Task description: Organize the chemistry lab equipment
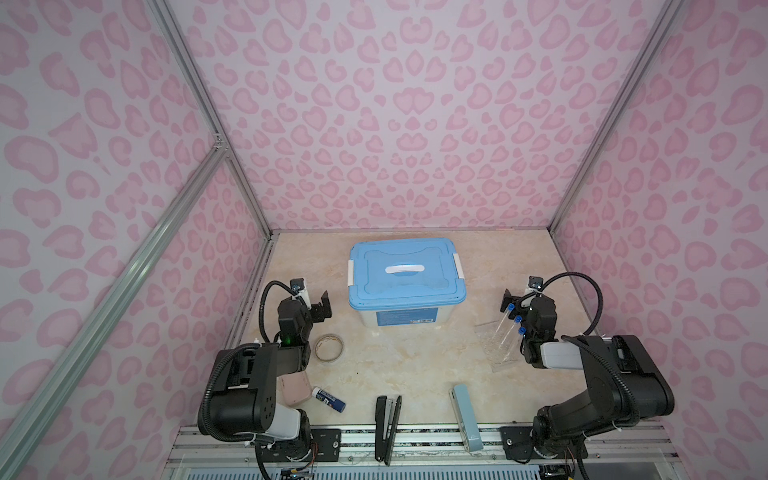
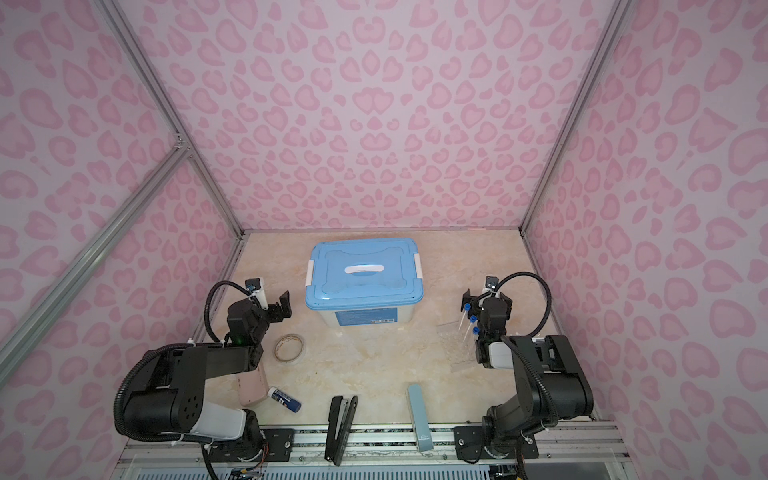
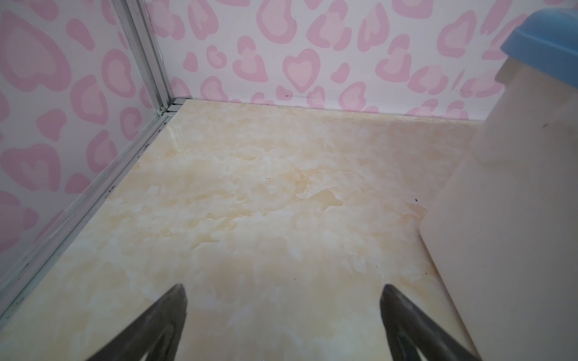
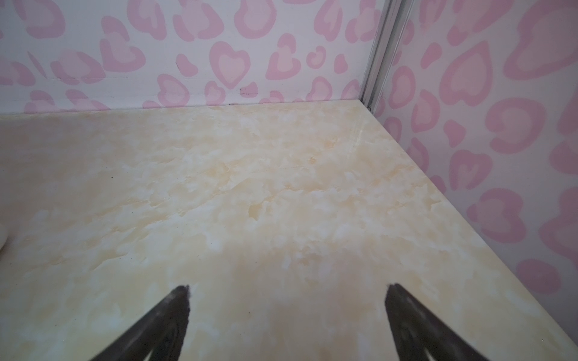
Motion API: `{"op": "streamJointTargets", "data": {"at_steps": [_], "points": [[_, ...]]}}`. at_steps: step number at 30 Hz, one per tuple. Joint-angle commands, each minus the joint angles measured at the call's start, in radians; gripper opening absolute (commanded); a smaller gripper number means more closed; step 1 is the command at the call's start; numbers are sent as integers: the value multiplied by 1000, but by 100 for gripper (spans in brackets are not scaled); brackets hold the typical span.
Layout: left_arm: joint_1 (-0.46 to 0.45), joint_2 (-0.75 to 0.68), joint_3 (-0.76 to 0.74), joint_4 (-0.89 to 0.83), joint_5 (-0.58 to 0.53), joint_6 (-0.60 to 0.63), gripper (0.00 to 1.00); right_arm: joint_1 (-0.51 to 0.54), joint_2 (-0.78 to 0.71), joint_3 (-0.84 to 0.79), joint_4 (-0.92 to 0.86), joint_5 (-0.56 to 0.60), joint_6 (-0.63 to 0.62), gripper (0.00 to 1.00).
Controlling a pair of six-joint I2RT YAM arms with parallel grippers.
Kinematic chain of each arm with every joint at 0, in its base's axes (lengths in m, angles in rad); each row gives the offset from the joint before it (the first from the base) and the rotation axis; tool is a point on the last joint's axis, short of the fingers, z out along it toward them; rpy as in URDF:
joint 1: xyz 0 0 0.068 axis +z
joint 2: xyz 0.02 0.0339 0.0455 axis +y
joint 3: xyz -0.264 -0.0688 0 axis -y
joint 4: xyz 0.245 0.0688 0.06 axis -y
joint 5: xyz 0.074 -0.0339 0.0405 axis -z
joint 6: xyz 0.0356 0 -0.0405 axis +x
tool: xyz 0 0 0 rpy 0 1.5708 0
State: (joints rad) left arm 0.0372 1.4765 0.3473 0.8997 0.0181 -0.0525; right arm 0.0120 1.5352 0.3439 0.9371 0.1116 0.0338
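Observation:
Three long blue-capped tubes [image 1: 502, 328] [image 2: 464, 326] lean in a clear rack [image 1: 496, 351] [image 2: 457, 349] on the right of the table, close against my right arm's wrist. My right gripper [image 1: 519, 299] [image 2: 485, 299] hovers just beyond the tubes, pointing at the back wall. In the right wrist view my right gripper [image 4: 287, 289] is open over bare table. My left gripper [image 1: 323, 308] [image 2: 281, 306] hangs left of the box. In the left wrist view my left gripper [image 3: 283, 290] is open with nothing between its fingers.
A white box with a shut blue lid [image 1: 406, 274] [image 2: 363, 272] [image 3: 516, 218] stands mid-back. A tape roll [image 1: 329, 348], a blue glue stick [image 1: 329, 399] and a pink block [image 1: 295, 390] lie at the left. A black stapler [image 1: 387, 428] and a pale-blue stapler [image 1: 465, 415] lie at the front edge.

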Motion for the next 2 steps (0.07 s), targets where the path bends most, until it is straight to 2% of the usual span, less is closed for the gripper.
{"op": "streamJointTargets", "data": {"at_steps": [1, 2], "points": [[0, 2, 7, 31, -10, 11, 97, 3, 2, 2, 17, 14, -8, 98], [0, 0, 3, 38, -10, 11, 97, 3, 2, 1, 16, 15, -8, 98]]}}
